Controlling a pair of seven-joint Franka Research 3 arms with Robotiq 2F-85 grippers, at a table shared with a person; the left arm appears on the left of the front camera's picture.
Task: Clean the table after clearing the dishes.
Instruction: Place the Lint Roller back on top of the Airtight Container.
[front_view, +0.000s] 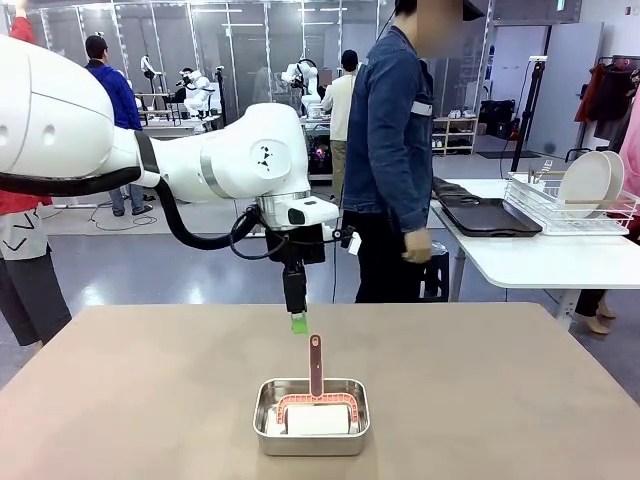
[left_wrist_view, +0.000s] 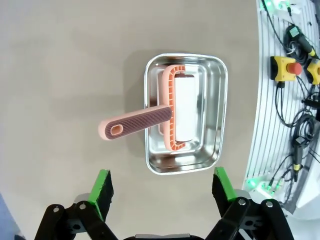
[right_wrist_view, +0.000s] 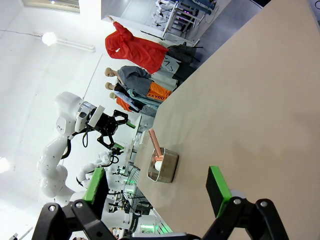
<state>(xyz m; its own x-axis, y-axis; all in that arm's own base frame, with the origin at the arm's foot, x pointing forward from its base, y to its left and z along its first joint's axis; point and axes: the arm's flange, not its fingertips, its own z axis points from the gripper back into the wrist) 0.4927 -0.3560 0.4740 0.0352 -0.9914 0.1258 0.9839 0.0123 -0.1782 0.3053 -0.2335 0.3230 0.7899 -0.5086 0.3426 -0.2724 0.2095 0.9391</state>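
The taupe table (front_view: 500, 400) carries a small steel pan (front_view: 266, 428) near its front middle. In the pan lies a roller with a pink frame, a white roll (front_view: 318, 420) and a ribbed handle (front_view: 315, 365) that sticks out over the far rim. My left gripper (front_view: 299, 320) hangs open just above and behind the handle's end, apart from it. In the left wrist view its green fingers (left_wrist_view: 102, 192) frame the pan (left_wrist_view: 220, 100) and the roller handle (left_wrist_view: 135, 122) from above. My right gripper (right_wrist_view: 156, 187) stands open over bare table (right_wrist_view: 240, 100). White plates (front_view: 585, 182) stand in a wire rack.
A person in a denim jacket (front_view: 390, 150) stands at the far edge, one hand hanging down. To the right is a white table (front_view: 540, 260) with the wire rack (front_view: 570, 212) and dark trays (front_view: 487, 215). In the right wrist view the pan (right_wrist_view: 162, 167) is far off.
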